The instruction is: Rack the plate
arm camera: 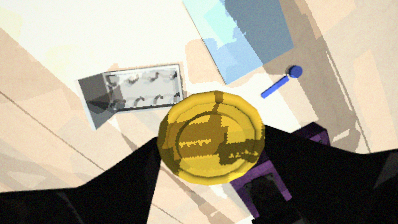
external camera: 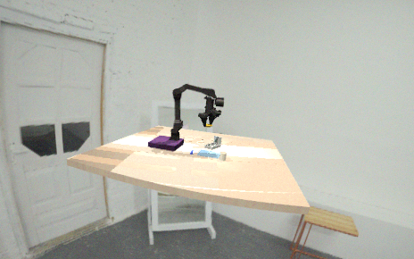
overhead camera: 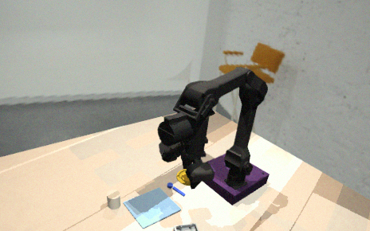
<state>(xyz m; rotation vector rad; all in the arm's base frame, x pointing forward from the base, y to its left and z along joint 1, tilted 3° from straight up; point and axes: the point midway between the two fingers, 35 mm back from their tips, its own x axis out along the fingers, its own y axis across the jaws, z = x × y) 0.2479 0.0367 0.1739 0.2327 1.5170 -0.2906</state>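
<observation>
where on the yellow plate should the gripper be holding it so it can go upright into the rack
By the rim, much as now: the gripper is shut on opposite edges of the yellow plate, its face toward the wrist camera. That edge grip leaves the far rim free, so it can probably be lowered edge-first between the rails of the dish rack from above.

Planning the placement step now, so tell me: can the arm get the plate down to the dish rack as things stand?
Probably yes. The gripper holds the yellow plate in the air, and the dish rack sits on the table just beside and below it, with nothing visible between them.
</observation>
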